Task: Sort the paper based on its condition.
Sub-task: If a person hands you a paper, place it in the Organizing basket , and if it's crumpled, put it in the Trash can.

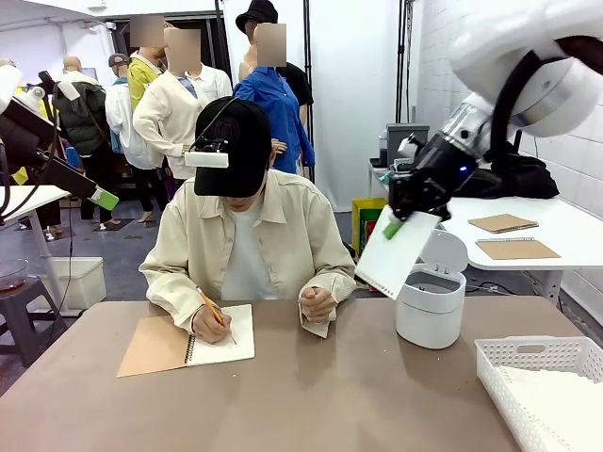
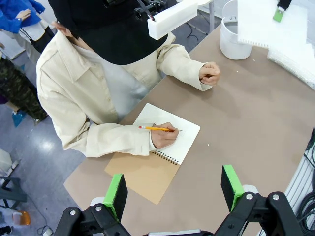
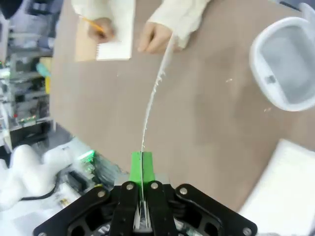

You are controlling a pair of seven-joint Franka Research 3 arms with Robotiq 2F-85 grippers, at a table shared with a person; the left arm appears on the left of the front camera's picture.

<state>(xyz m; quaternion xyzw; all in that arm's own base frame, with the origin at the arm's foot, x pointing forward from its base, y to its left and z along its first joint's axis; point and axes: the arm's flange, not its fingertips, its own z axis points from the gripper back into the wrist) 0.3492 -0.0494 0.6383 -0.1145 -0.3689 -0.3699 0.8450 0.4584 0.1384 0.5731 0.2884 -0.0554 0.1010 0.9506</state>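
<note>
My right gripper (image 1: 399,222) is shut on the top corner of a sheet of paper (image 1: 397,252), which hangs tilted over the left side of the white bin (image 1: 431,303). In the right wrist view the paper (image 3: 153,93) runs edge-on from the shut gripper (image 3: 142,169) over the brown table. The left wrist view shows that sheet (image 2: 268,24) far off by the bin (image 2: 232,37). My left gripper (image 2: 173,189) is open and holds nothing, high up at the table's left side. More paper (image 1: 556,400) lies in the white basket (image 1: 528,356).
A person across the table writes with a pencil (image 1: 211,308) in an open spiral notebook (image 1: 187,342), the other hand (image 1: 317,303) a fist on the table. The bin's lid (image 1: 445,252) stands up. Two notebooks (image 1: 514,249) lie on a white side table at the right.
</note>
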